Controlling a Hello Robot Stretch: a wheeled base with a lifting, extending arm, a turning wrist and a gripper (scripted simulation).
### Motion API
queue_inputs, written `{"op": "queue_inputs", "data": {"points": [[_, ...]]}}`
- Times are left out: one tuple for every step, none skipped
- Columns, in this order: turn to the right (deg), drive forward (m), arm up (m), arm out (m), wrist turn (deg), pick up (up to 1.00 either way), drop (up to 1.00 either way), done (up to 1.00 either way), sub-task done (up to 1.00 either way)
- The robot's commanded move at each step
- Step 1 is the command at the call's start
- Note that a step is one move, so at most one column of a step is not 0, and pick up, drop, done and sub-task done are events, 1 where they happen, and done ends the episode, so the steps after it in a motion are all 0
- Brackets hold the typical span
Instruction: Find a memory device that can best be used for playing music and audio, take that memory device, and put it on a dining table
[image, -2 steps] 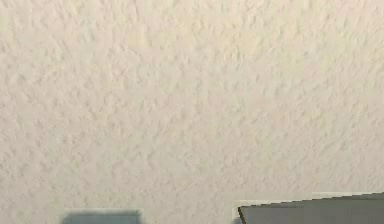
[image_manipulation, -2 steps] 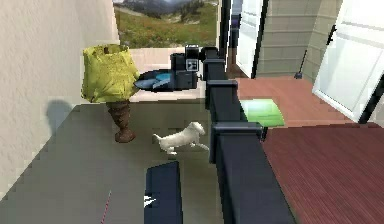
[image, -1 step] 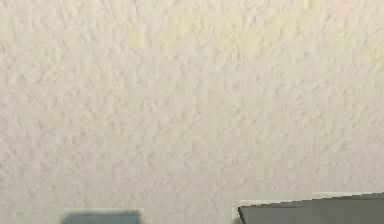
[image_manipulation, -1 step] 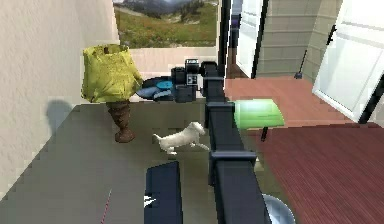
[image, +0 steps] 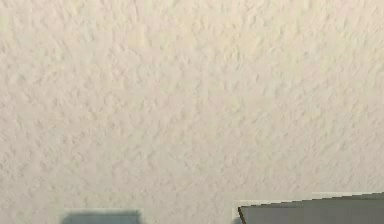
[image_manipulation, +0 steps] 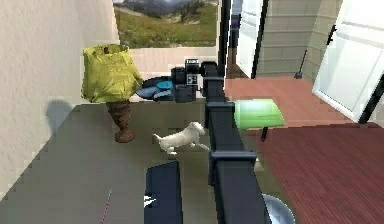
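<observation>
Cream textured wall (image: 190, 90), grey tabletop (image_manipulation: 85, 165), reddish plank floor (image_manipulation: 290, 100), white door (image_manipulation: 355, 50), perhaps a window (image_manipulation: 165, 20) beyond

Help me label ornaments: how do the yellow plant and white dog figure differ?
The yellow plant stands tall in a brown pot; the white dog figure is low and long. The plant is nearer the wall, the dog figure nearer the arm. Both rest on the grey tabletop.

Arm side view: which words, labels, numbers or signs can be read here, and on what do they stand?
No text can be read.
The dark flat device on the table bears a small white mark: too small to read.
The white squares at the arm's far end carry black marks, not words.
</observation>
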Motion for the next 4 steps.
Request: {"op": "queue_inputs", "data": {"points": [[0.0,0.0,0.0,0.0,0.0,0.0,1.0,0.0,0.0],[0.0,0.0,0.04,0.0,0.0,0.0,0.0,0.0,0.0],[0.0,0.0,0.0,-0.08,0.0,0.0,0.0,0.0,0.0],[0.0,0.0,0.0,0.0,0.0,0.0,0.0,1.0,0.0]]}}
